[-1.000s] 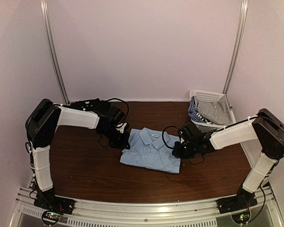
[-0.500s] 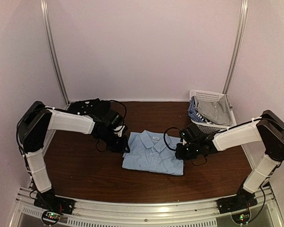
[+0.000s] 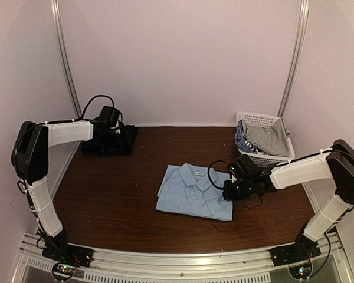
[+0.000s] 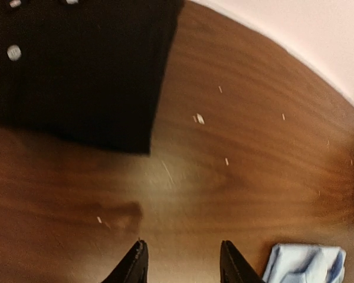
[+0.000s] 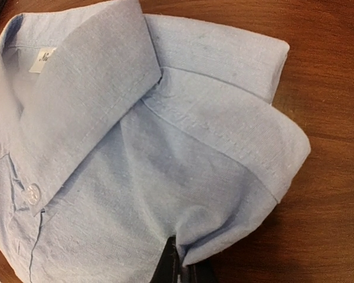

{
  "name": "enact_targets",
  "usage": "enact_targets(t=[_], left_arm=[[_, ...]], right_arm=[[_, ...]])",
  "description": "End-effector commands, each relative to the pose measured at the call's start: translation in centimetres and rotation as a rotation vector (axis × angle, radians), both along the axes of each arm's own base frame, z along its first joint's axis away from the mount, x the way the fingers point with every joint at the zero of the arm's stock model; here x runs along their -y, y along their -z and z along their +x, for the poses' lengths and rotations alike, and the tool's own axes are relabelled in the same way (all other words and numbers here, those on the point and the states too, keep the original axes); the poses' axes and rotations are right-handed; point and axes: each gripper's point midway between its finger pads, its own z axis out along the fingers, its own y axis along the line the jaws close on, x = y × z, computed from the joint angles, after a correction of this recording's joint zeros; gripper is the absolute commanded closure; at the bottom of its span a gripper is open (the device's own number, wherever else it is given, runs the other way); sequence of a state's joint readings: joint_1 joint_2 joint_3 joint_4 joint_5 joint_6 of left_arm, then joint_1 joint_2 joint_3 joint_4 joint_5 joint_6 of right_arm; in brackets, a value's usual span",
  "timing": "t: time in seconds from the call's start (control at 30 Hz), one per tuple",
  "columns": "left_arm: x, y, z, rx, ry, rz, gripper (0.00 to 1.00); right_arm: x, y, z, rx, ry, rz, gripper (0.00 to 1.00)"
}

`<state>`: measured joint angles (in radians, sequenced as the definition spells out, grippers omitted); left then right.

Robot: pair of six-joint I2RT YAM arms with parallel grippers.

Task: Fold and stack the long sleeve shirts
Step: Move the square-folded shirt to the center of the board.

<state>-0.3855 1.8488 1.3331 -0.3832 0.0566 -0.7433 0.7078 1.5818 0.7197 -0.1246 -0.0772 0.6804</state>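
The light blue shirt (image 3: 192, 192) lies folded at the middle of the table, collar toward the back; it fills the right wrist view (image 5: 135, 153). My right gripper (image 3: 228, 192) is shut on the shirt's right edge (image 5: 186, 268), and the cloth bunches around the closed fingers. The black shirt (image 3: 111, 141) lies folded at the back left; its edge with white buttons shows in the left wrist view (image 4: 76, 65). My left gripper (image 3: 119, 137) is open and empty (image 4: 183, 262) above bare wood beside the black shirt.
A white lattice basket (image 3: 261, 121) holding other clothes stands at the back right, close behind my right arm. Walls close in the table at the back and sides. A corner of the light blue shirt shows in the left wrist view (image 4: 307, 265).
My left gripper let go of the light blue shirt's left edge and swung back left to the black shirt. My right gripper closed on the shirt, which slid slightly right.
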Motion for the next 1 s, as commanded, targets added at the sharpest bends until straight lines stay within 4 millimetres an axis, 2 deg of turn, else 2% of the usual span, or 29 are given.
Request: enact_targets(t=[0.0, 0.17, 0.37, 0.5, 0.67, 0.8, 0.87, 0.97], left_arm=[[-2.3, 0.2, 5.3, 0.04, -0.104, -0.014, 0.58], [-3.6, 1.7, 6.9, 0.009, -0.228, -0.078, 0.57], [-4.4, 3.3, 7.4, -0.01, -0.33, -0.13, 0.52], [-5.4, 4.8, 7.3, -0.037, -0.404, -0.102, 0.52], [-5.3, 6.5, 7.5, -0.062, -0.446, -0.127, 0.52], [-5.1, 6.7, 8.7, -0.048, -0.448, -0.151, 0.52], [-5.0, 6.9, 9.0, -0.047, -0.446, -0.161, 0.55], [-4.8, 7.3, 9.5, -0.048, -0.442, -0.165, 0.71]], right_arm=[[1.1, 0.0, -0.3, 0.002, 0.008, -0.033, 1.0], [0.9, -0.4, -0.1, 0.011, 0.005, -0.026, 1.0], [0.8, -0.4, -0.2, 0.008, -0.006, -0.024, 1.0], [0.9, -0.4, -0.2, 0.01, -0.009, -0.024, 1.0], [0.8, -0.4, -0.1, 0.011, -0.016, -0.023, 1.0], [0.8, -0.5, -0.3, 0.013, -0.022, -0.017, 1.0], [0.9, -0.5, -0.3, 0.015, -0.02, -0.016, 1.0], [0.9, -0.6, -0.3, 0.017, -0.023, -0.016, 1.0]])
